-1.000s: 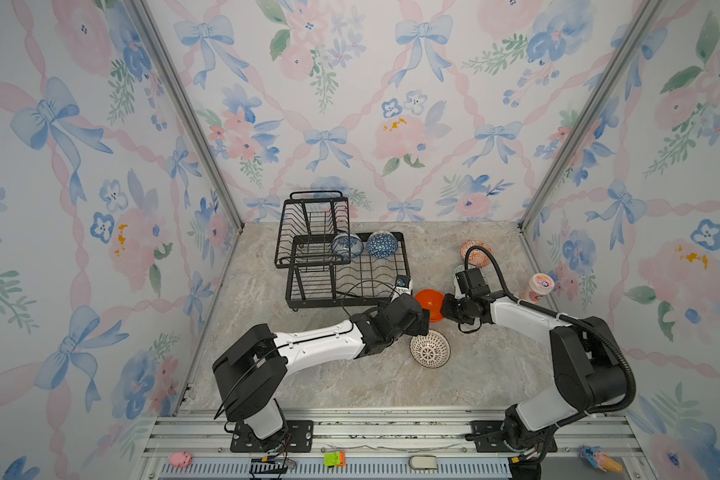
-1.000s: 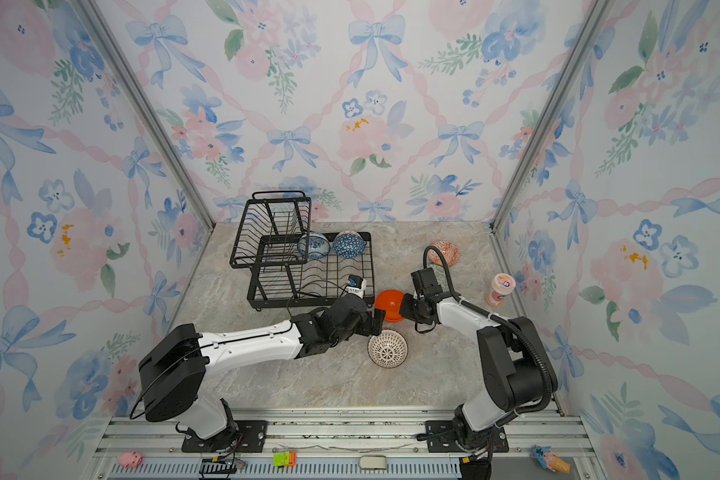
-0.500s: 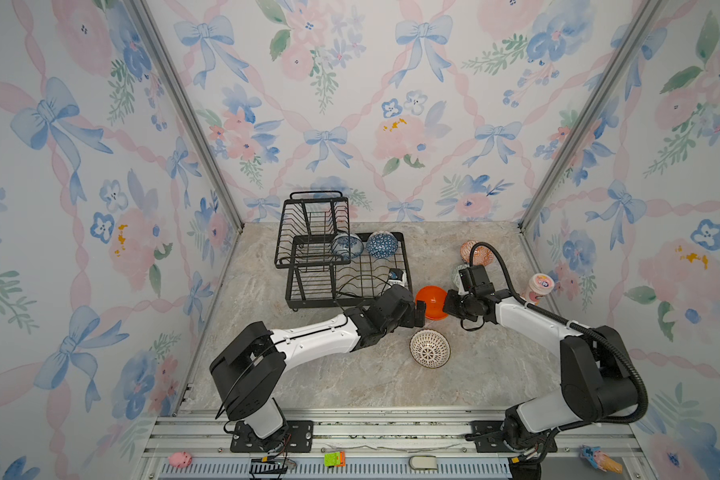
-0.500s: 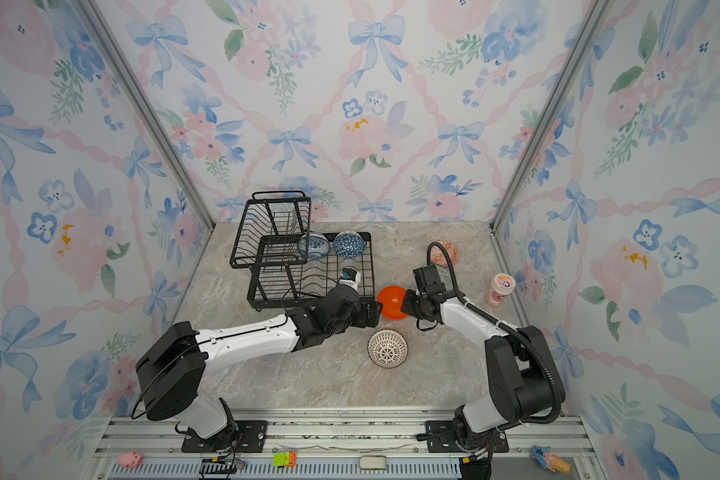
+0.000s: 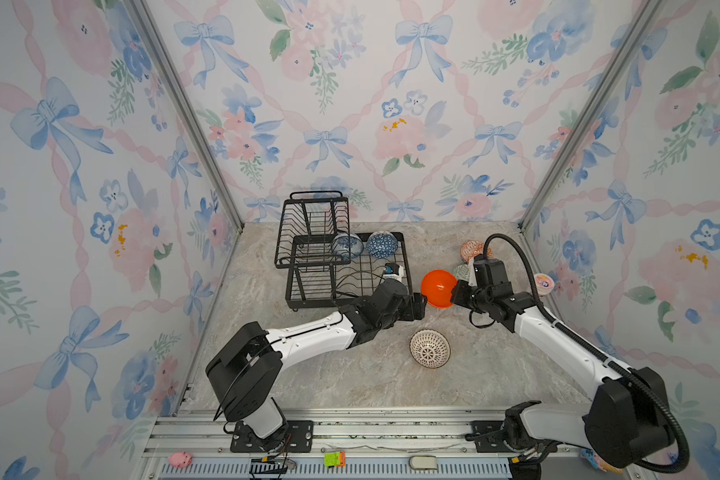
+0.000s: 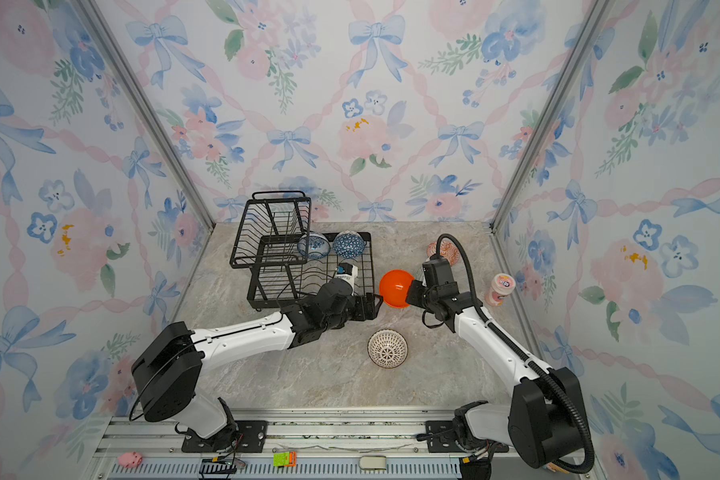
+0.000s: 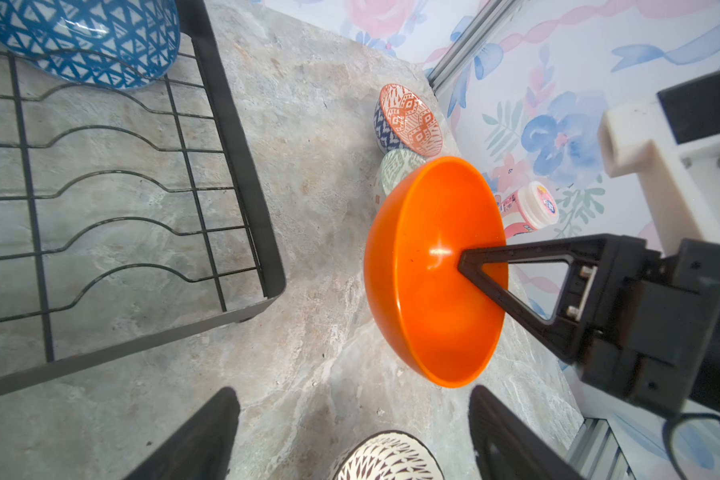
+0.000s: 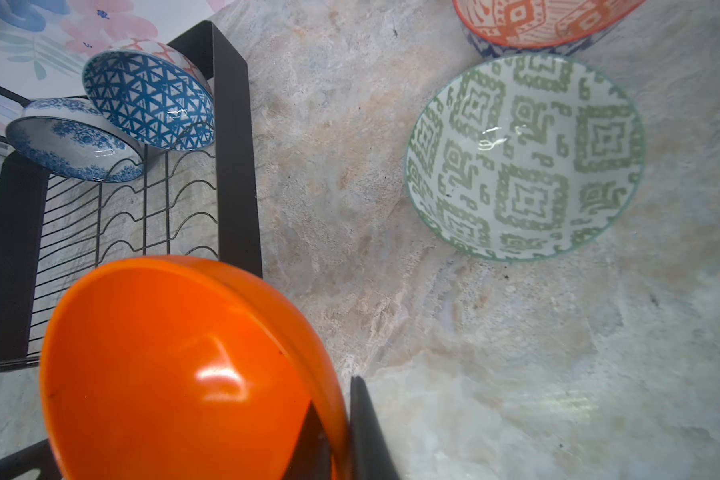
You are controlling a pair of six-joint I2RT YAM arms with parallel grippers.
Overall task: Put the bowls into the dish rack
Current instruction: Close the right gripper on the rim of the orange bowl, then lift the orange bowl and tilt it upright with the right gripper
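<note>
The table (image 5: 350,382) carries the rack (image 5: 308,264), which stands at the back left in both top views (image 6: 267,264). Its base tray holds two bowls, side by side at the back: the floral bowl (image 5: 346,246) and the geometric bowl (image 5: 382,245). Both lean on edge with their mouths toward the front.

The left gripper (image 7: 352,390) hangs just off the rack's front right corner, jaws wide and empty. The right gripper (image 5: 454,286) is clamped on the rim of the orange bowl (image 5: 438,289). This bowl sits between the two grippers, just right of the rack. It is tipped steeply, and its hollow shows in every view. Both wrist views show one right finger (image 7: 516,252) lying inside it.

The white bowl (image 5: 430,348) rests on the table nearer the front, well apart from the rack. The green bowl (image 8: 524,158) stands mouth up. The right wrist view shows it whole, while in both top views the right gripper hides most of it. Behind it the orange-white bowl (image 5: 472,250) is tilted. The cup (image 5: 543,284) stands by the right wall.
</note>
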